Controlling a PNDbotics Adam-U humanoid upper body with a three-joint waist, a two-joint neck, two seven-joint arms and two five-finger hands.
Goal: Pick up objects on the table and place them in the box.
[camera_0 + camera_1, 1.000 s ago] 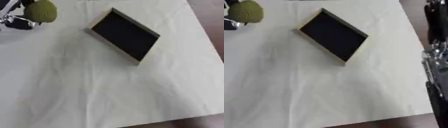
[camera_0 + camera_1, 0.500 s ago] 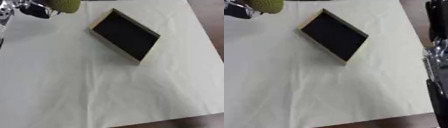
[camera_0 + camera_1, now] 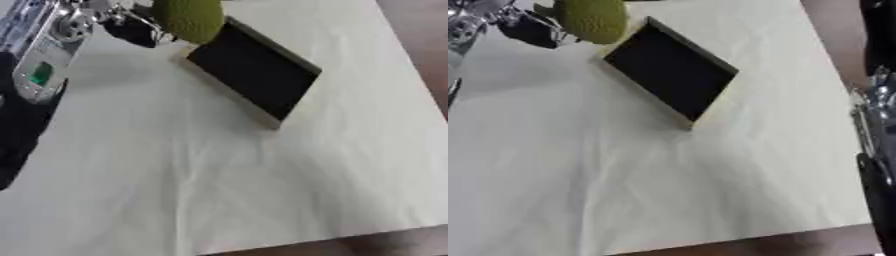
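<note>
A round olive-green object [image 3: 188, 20] hangs at the top left, with my left hand [image 3: 131, 29] shut on it from the left. It overlaps the upper left corner of the box [image 3: 254, 75], a shallow tray with a black inside and a tan rim [image 3: 229, 94], lying askew on the white cloth. My left forearm [image 3: 39, 65], silver with a small green light, runs down the left edge. Part of my right arm or hand [image 3: 873, 125] shows only in the right eye view, along the right edge, black and silver.
The white cloth-covered table [image 3: 219, 180] spreads wide below the box. Its right edge [image 3: 420, 75] and front edge [image 3: 332, 239] border brown floor.
My left hand has carried the green object to the right, from the far top-left corner to the box's upper left corner. The box has not moved.
</note>
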